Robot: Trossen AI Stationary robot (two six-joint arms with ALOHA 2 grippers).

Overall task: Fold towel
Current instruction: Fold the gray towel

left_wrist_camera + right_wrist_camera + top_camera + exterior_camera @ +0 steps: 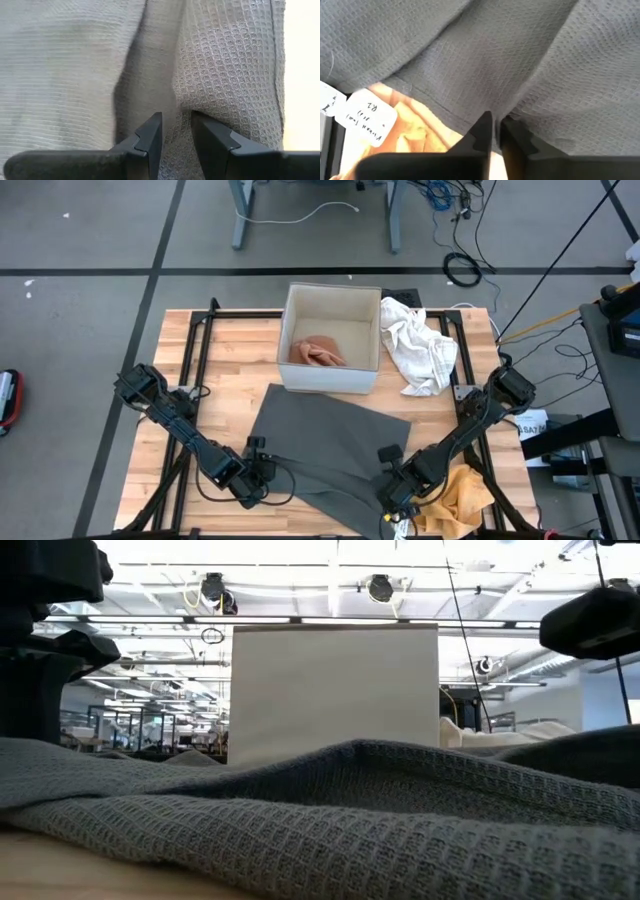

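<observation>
1. At the bottom of the high view, the left end effector (262, 478) sits on the lower-left edge of the grey towel (335, 445). Its own wrist view shows the fingers (150, 137) part open around a ridge of the weave.
2. At the bottom right of the high view, the right end effector (393, 492) is at the towel's lower-right edge. In its wrist view the fingers (482, 127) stand nearly together with a fold of grey cloth between them, so it appears to have hold of the towel.
3. Just beside it, in the lower right corner, a yellow cloth (462, 498) lies on the wooden counter (225, 355), partly under the towel's edge, with a white label (367, 120) on it.
4. The towel lies spread across the centre of the frame, mostly flat with a rise near the grippers. Folds already run across it, but I judge the task to be at its start: the left gripper part open, lifting and folding over still to do.
5. Farther up, a white box (332, 338) holds a pinkish cloth (318, 352); a crumpled white cloth (420, 345) lies to its right.
</observation>
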